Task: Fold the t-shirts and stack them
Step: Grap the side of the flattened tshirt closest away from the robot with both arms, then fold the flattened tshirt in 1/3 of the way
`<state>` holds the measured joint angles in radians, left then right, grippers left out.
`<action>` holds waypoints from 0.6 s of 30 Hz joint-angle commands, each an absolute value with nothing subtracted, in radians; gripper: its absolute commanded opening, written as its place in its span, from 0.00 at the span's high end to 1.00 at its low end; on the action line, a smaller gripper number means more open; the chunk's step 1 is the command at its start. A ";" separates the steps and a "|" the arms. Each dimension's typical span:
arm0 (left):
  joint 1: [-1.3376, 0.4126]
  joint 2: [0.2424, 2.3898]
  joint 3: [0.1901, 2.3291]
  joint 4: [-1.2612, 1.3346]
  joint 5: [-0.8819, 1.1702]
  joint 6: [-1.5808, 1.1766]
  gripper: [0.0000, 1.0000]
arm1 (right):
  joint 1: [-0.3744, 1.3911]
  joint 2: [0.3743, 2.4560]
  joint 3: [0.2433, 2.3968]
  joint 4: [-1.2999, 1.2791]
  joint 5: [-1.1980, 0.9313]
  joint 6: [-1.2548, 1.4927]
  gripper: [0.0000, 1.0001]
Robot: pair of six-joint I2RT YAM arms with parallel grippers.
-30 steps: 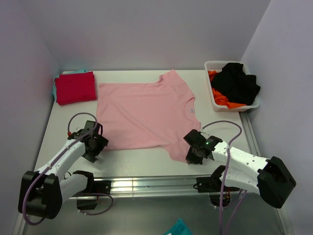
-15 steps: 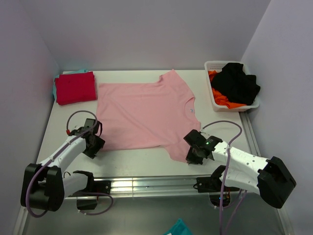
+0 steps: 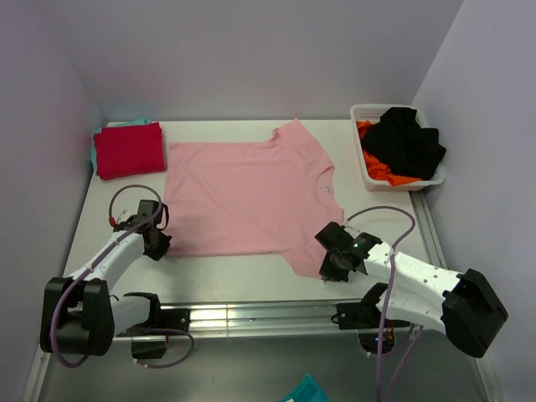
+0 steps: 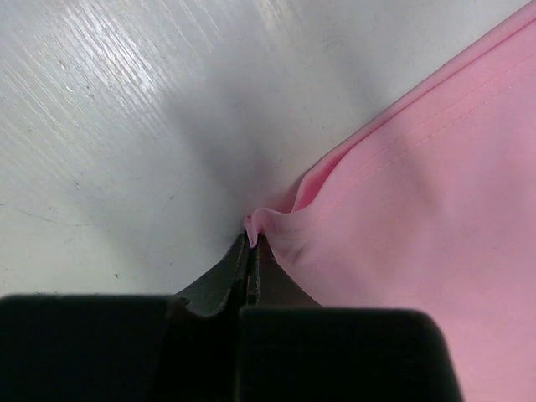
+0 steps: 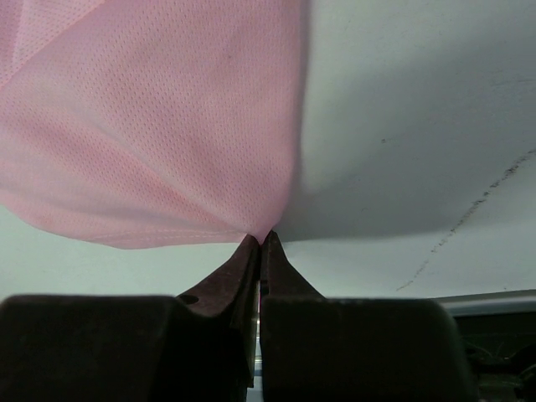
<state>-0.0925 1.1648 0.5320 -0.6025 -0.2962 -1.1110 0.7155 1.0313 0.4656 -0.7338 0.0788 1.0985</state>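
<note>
Top view: a light pink t-shirt (image 3: 243, 197) lies spread flat across the middle of the white counter (image 3: 234, 272). A folded red t-shirt (image 3: 128, 149) sits in the far left corner, with a teal t-shirt (image 3: 93, 153) barely peeking out beneath it. A white basket (image 3: 362, 113) of black and orange cloth fills the far right corner. The left gripper (image 3: 157, 243) meets the pink hem's near corner. The right gripper (image 3: 329, 266) meets the near sleeve.

Left wrist view: the fingers are pressed together, pinching a small fold of pink hem.

Right wrist view: the fingers are closed tight on a gathered tip of pink cloth.
</note>
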 commanded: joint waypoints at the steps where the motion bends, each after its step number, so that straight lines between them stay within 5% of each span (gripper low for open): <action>1: -0.087 1.126 0.532 -0.607 -0.256 -1.098 1.00 | 0.719 0.990 0.503 -0.807 0.120 1.089 1.00; 8: -0.095 1.071 0.589 -0.699 -0.189 -1.140 1.00 | 0.719 0.865 0.610 -0.955 0.136 1.089 1.00; 18: -0.094 1.136 0.850 -0.816 -0.187 -1.069 1.00 | 0.706 0.977 0.805 -0.980 0.176 1.022 1.00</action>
